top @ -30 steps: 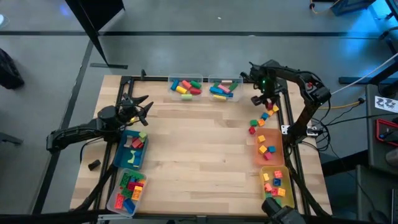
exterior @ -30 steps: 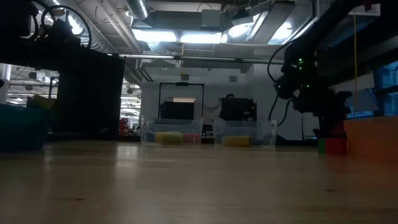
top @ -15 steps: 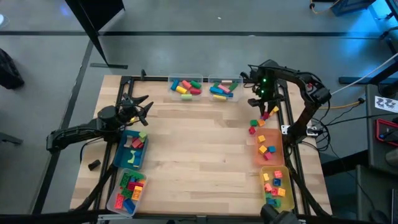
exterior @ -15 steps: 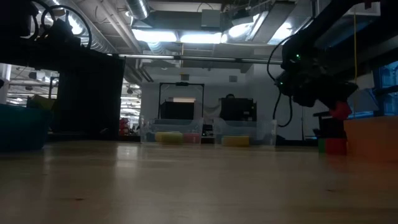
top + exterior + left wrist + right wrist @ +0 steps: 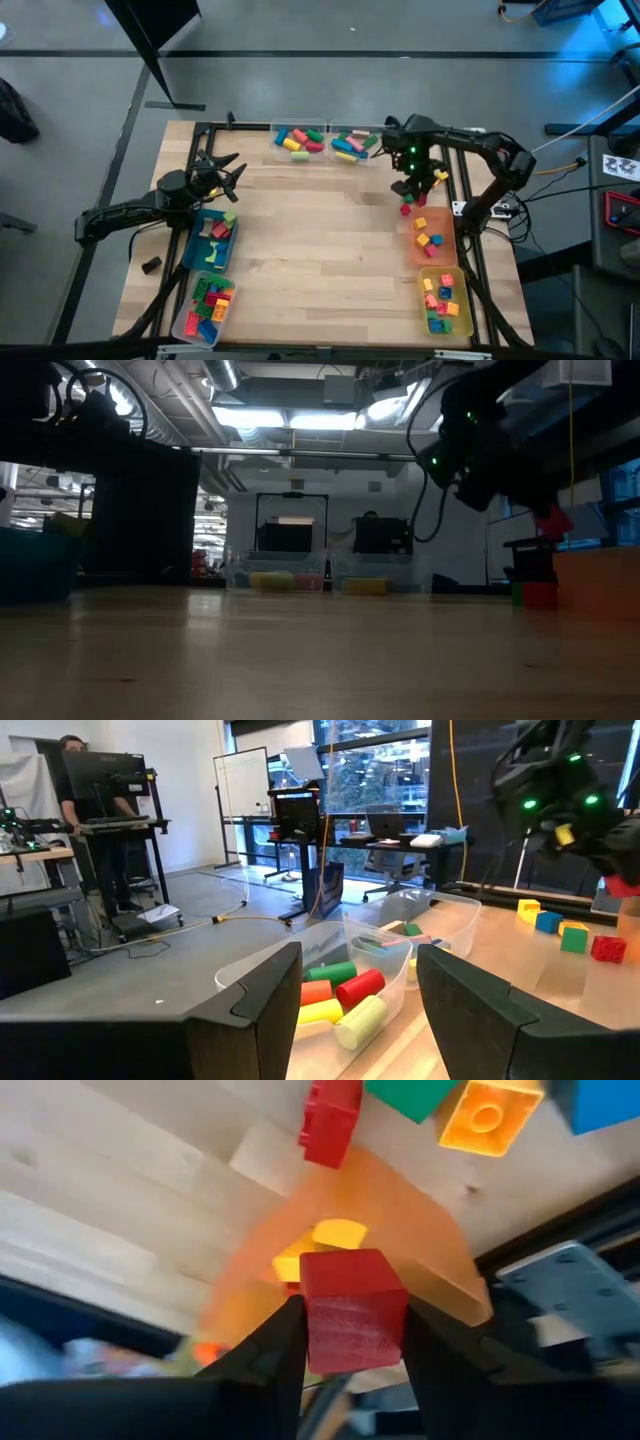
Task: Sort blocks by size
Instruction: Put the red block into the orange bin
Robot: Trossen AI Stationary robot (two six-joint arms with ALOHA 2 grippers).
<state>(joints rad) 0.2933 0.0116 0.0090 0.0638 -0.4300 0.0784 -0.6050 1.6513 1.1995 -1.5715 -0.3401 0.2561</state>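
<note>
Your right gripper [image 5: 350, 1342] was lifted above the table's right side, its fingers clamped on a small red block [image 5: 352, 1309], over the loose blocks [image 5: 412, 200] beside the orange bin [image 5: 447, 240]. Your left gripper [image 5: 222, 168] waited at the left, fingers apart.

left tool [image 5: 222, 168]: parted, waiting | right tool [image 5: 350, 1342]: raised, gripping
</note>
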